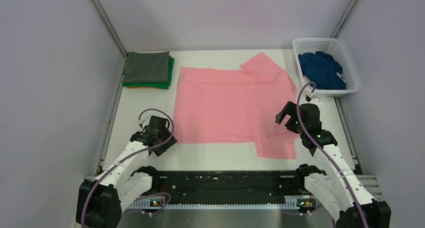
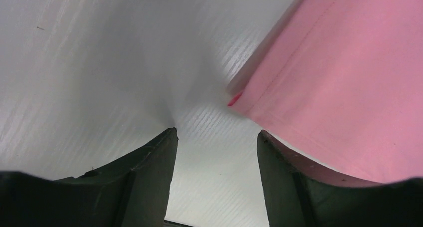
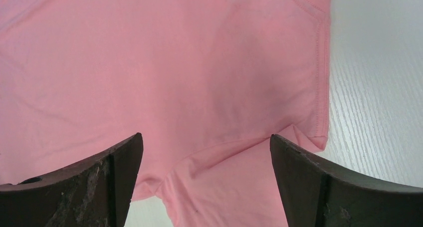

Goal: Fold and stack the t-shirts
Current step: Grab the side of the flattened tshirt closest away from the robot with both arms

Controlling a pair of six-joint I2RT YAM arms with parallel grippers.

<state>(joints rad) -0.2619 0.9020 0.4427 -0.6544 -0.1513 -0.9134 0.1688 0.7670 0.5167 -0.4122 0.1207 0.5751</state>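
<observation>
The salmon-pink t-shirt (image 1: 230, 105) lies spread flat on the white table, sleeves at the right side. My left gripper (image 1: 163, 135) is open and empty, hovering over bare table just off the shirt's near-left hem corner (image 2: 237, 100). My right gripper (image 1: 286, 117) is open and empty above the shirt's right side near the lower sleeve (image 3: 214, 87). A folded pile with a grey shirt (image 1: 147, 67) on top of a green one (image 1: 169, 80) and an orange edge sits at the back left. A dark blue shirt (image 1: 321, 70) lies crumpled in the basket.
A white plastic lattice basket (image 1: 351, 67) stands at the back right. Grey walls and metal frame rails close in the table on the left, right and back. A black rail (image 1: 220, 185) runs along the near edge between the arm bases.
</observation>
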